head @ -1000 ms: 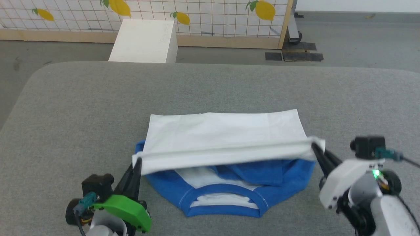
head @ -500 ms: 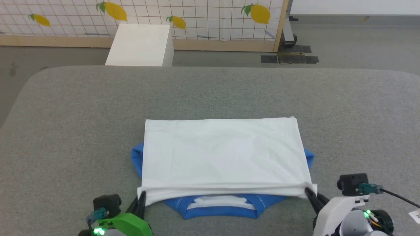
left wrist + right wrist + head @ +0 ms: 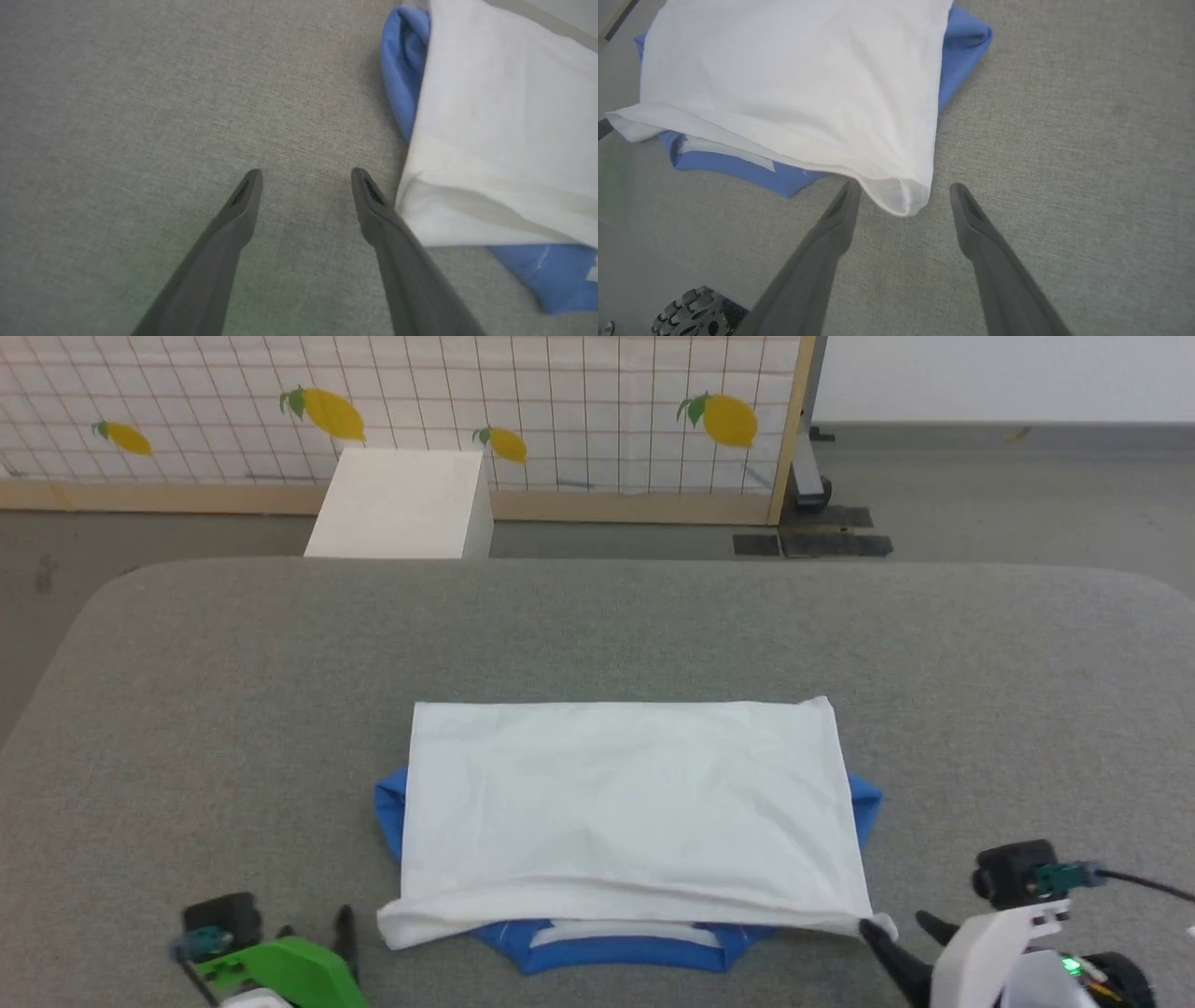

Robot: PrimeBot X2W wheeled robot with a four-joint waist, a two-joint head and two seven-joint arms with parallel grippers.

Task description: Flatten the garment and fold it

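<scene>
The garment [image 3: 625, 812] lies folded on the table, in the gap between the 2 claws and reaching away ahead of their fingertips. It is a smooth white rectangle on top, with blue sleeve cloth bulging out at both sides and the blue collar poking out from under the edge nearest the claws.

The left claw [image 3: 306, 172] is spread wide, with bare table between its fingers. The garment's near white corner sits just beside its inner finger; I cannot tell whether they touch. The right claw [image 3: 903, 185] is spread too. The other near corner, a soft rolled lip, lies loose between its fingertips, not pinched.

The table [image 3: 233, 709] is covered in grey, felt-like cloth and has rounded far corners. Open grey surface runs outward of each claw and well ahead of the garment to the far edge.

Past that edge, on the floor [image 3: 980, 495], a plain white box [image 3: 401, 504] stands far ahead of the left claw. It is in front of a grid-patterned screen [image 3: 560, 420] printed with yellow lemons and framed in pale wood. Dark patches [image 3: 812, 543] mark the floor ahead of the right claw.
</scene>
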